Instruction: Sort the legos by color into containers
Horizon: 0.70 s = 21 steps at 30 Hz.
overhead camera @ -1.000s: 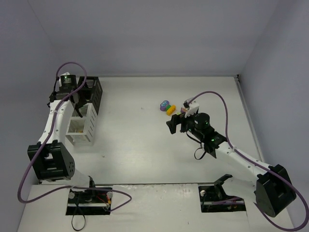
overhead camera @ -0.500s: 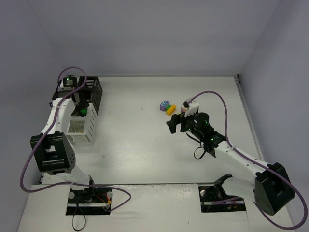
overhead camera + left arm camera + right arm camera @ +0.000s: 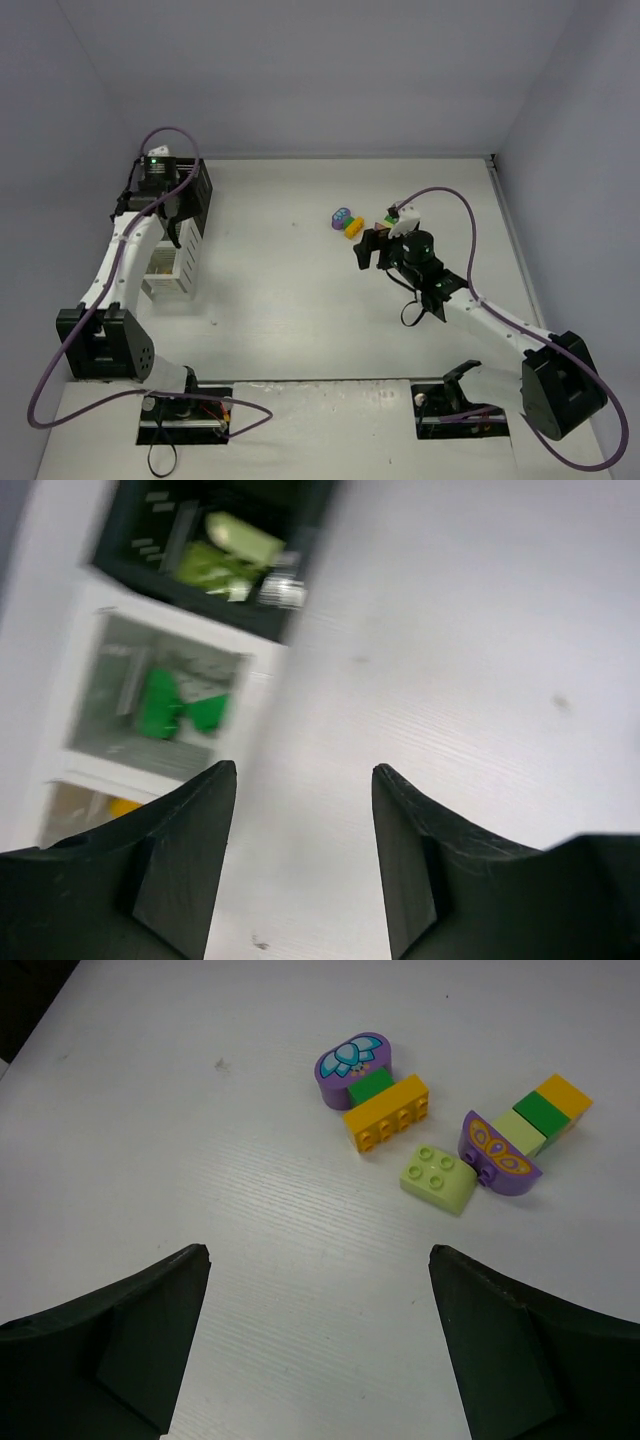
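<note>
Several legos (image 3: 386, 1113) lie bunched on the table (image 3: 200, 1140) just ahead of the right gripper (image 3: 318, 1255), whose jaws are wide apart and empty. The best pick, I judge, is the light-green brick (image 3: 437, 1178), nearest and close against a purple one (image 3: 498, 1150): straddle its free sides and descend squarely. Left gripper (image 3: 303, 770), also apart and empty, hangs beside the bins (image 3: 180, 628), which hold green bricks (image 3: 160, 700).
</note>
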### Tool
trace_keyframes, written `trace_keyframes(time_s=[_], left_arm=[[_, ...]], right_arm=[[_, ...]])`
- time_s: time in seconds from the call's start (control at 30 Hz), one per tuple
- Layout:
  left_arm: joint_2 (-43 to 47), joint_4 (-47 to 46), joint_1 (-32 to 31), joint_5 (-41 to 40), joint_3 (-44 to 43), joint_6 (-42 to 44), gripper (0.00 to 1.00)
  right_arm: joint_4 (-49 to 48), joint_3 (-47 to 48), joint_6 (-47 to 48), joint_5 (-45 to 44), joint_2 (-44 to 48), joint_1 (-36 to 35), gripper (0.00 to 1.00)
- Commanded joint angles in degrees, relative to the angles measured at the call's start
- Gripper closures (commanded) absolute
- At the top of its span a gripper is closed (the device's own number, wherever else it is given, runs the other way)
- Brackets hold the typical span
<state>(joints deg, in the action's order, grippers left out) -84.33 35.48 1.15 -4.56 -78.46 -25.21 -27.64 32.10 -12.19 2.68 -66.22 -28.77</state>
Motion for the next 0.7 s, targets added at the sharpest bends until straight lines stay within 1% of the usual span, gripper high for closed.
trace_keyframes(time_s=[0.0, 0.07, 0.1, 0.13, 0.17, 0.2, 0.23, 0.27, 0.3, 0.33, 0.4, 0.43, 0.47, 0.5, 0.53, 0.57, 0.67], left_arm=[[5.05, -4.19, -9.13, 2.61, -3.81, 5.51, 0.5], [5.58, -6.64, -13.08, 4.55, -3.64, 7.88, 0.5], [5.41, -7.44, -16.84, 7.43, -3.29, 8.51, 0.5], [5.06, -8.67, -18.79, 8.07, -3.28, 9.21, 0.5], [4.1, -8.76, -20.55, 8.51, -3.46, 11.04, 0.5], [3.39, -8.77, -23.96, 8.95, -4.24, 11.93, 0.5], [2.52, -8.5, -25.56, 8.95, -4.77, 12.81, 0.5], [0.86, -8.42, -27.15, 8.95, -5.21, 14.99, 0.5], [0.06, -8.59, -30.64, 9.13, -6.09, 16.32, 0.5], [-1.87, -9.03, -32.24, 9.13, -6.44, 17.47, 0.49], [-4.07, -10.17, -34.8, 10.26, -7.32, 19.84, 0.47], [-6.35, -12.35, -36.11, 13.75, -7.93, 20.11, 0.47], [-7.5, -13.67, -36.48, 16.22, -8.2, 20.29, 0.46], [-8.55, -16.91, -36.74, 18.51, -8.47, 20.29, 0.46], [-11.0, -18.24, -37.27, 21.49, -9.51, 20.29, 0.46], [-12.51, -19.13, -37.62, 22.82, -10.48, 21.33, 0.46], [-19.09, -20.1, -38.67, 26.87, -16.19, 24.59, 0.46]], right_arm=[[-1.98, 1.56, -2.23, -2.5, -1.72, 0.91, 0.12], [-1.37, 1.74, -3.02, -2.5, -1.99, 1.88, 0.15], [-1.1, 1.83, -3.28, -2.5, -2.16, 2.4, 0.16], [-0.67, 1.83, -3.54, -2.24, -2.25, 3.63, 0.19], [-0.4, 1.74, -4.24, -1.8, -2.69, 4.42, 0.2], [0.21, 1.83, -4.77, -0.58, -2.86, 5.39, 0.23], [0.74, 2.0, -5.39, 0.21, -3.13, 6.44, 0.25], [1.18, 2.0, -6.79, 0.83, -3.3, 8.36, 0.28], [1.53, 1.92, -7.67, 1.36, -3.57, 9.43, 0.3], [2.4, 1.83, -8.46, 2.24, -3.74, 10.48, 0.32], [3.55, 1.83, -10.65, 3.64, -4.36, 13.73, 0.32], [3.64, 1.74, -11.19, 6.09, -4.53, 14.88, 0.31], [3.64, 1.65, -11.89, 7.76, -4.97, 17.24, 0.31], [3.9, 1.57, -12.42, 9.43, -5.15, 18.48, 0.31], [3.91, 1.04, -12.86, 10.76, -5.24, 19.62, 0.31], [3.91, 0.69, -13.39, 13.03, -5.33, 21.37, 0.31], [4.08, -0.36, -14.36, 14.72, -4.98, 23.32, 0.31]])
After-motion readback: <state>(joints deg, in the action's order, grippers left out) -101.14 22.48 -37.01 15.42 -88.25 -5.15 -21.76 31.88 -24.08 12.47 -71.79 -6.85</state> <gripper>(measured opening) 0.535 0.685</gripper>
